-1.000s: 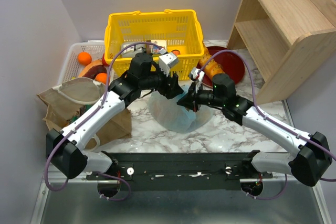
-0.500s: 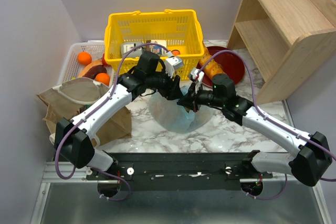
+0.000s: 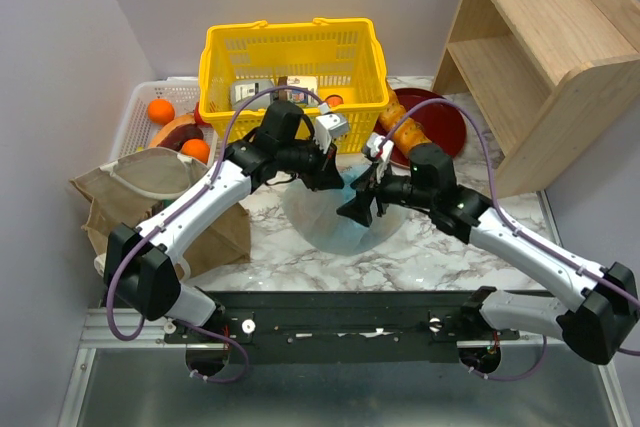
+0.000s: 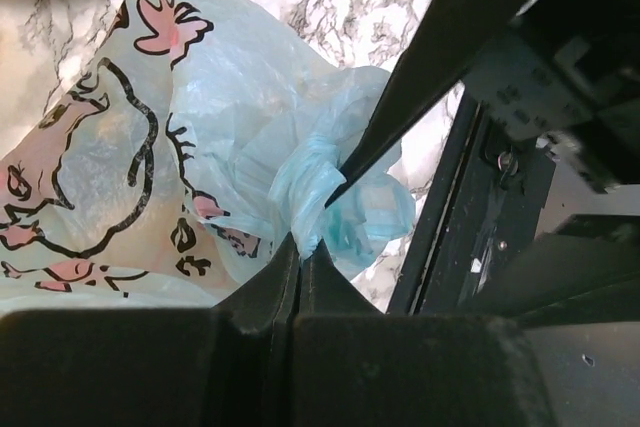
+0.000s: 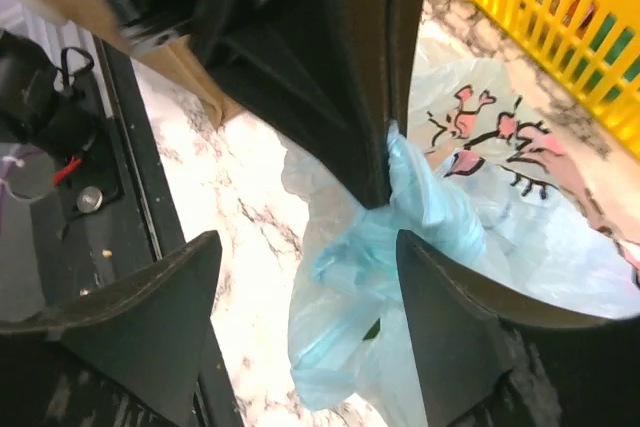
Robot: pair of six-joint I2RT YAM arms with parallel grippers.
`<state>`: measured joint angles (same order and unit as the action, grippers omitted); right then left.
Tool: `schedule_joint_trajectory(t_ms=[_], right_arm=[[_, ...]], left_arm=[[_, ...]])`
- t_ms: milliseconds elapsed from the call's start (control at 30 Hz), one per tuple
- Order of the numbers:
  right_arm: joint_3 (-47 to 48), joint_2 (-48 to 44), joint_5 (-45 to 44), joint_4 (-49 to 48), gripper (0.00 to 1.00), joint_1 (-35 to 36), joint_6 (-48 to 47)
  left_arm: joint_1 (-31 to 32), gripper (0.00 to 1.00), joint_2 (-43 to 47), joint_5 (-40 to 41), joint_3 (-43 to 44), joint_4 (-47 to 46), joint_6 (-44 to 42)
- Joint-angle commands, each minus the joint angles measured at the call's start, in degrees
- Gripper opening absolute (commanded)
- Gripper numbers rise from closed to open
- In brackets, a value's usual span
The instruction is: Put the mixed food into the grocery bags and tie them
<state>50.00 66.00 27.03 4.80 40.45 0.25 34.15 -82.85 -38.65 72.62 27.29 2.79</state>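
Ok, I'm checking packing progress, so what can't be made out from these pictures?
Blue bag contents: every view, crumpled translucent plastic blurs them.
Knot or mere twist at its neck: left wrist, the left pincer is shut over it; right wrist, that pincer blocks it.
Tan bag contents: top view, its own folded top covers them.
Yellow basket items: top view, mesh wall and left arm hide most.

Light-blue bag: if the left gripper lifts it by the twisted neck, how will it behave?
Probably floppy: the light-blue bag is thin crumpled film, so it should sag and swing under the left gripper. The twisted neck looks slick and may slip from that pinch. Its bulging body suggests some weight, contents unclear.
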Motion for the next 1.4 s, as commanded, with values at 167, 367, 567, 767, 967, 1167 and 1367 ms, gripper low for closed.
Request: schedule_joint_trajectory(t_ms=[167,367,567,767,967,1167,1367], right_arm=[[6.15,-7.47,-0.85,2.85,1.0,-3.7,-9.38],[10.82,-2.19,15.86,5.39,0.98,-11.7,-12.02],[8.72,-3.94,21.14,10.14,0.96,-11.79,-12.56],[-1.12,-9.39,11.4,5.32,1.0,-11.36,-13.43],[-5.96,-9.75,2.08,-7.69,1.0,-9.69,-16.24],[-5.7,-4.22,3.11,-12.79,1.0,-8.1,-17.31],[-7.98,0.09,0.23,-20.87,1.0,-4.24,-17.65]], left_arm=[[-0.93,0.0,4.36,-14.33,-1.26,0.2,-11.04],[-1.1,0.0,3.57,-14.97,2.17,5.93,-16.15],[-4.61,0.0,5.85,-13.89,-1.5,-1.6,-10.45],[-8.05,0.0,4.63,-24.87,-3.1,-6.37,-6.22],[-8.05,0.0,1.55,-30.34,-1.52,-3.39,-6.83],[-8.05,0.0,0.85,-31.04,-1.34,-2.42,-7.53],[-8.05,0.0,0.41,-32.01,-1.78,-2.77,-7.62]])
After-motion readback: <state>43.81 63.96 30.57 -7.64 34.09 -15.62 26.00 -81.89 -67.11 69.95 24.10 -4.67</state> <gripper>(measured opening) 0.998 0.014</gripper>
